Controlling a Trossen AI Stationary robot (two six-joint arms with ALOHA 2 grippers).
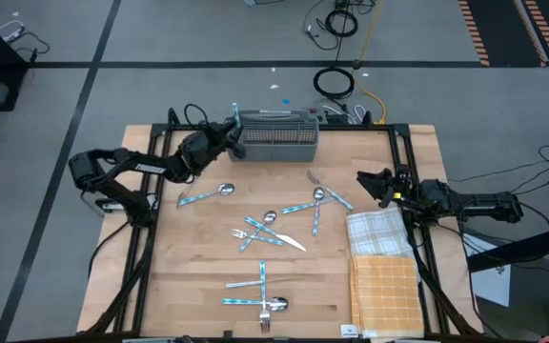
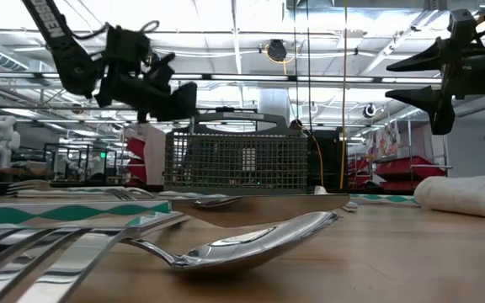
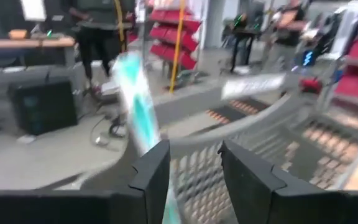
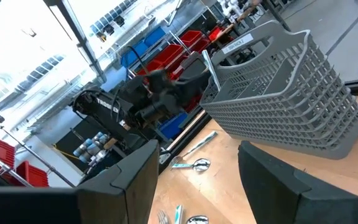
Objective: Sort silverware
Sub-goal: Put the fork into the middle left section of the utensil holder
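1. Wooden table [image 1: 198, 286] on a grey floor, seen from above; a workshop with red bins and ceiling lights fills the background of the low view.
2. One grey mesh basket [image 1: 274, 136] stands at the table's far edge, near the middle.
3. Two folded cloths lie at the right side: a pale checked one [image 1: 377, 233] and an orange checked one [image 1: 385, 297] nearer the front edge, touching.
4. The silverware [image 1: 267, 227] lies scattered on the wood: roughly a dozen pieces, several with light blue handles. An exact count by type cannot be made; spoons, at least one fork and a knife show.
5. One spoon [image 1: 208, 195] lies with another piece toward the left; a cluster sits in the middle; another group [image 1: 258, 293] lies near the front edge.
6. The left gripper [image 1: 227, 131] hangs at the basket's left end, above the table, its fingers [image 3: 151, 177] spread apart. A blue-handled piece [image 3: 135, 106] stands upright at that end of the basket, blurred, just ahead of the fingers and apparently not pinched.
7. The right gripper [image 1: 365, 181] hovers over the table's right side beside the pale cloth, jaws spread and holding nothing; the nearest pieces lie just to its left, apart from it.
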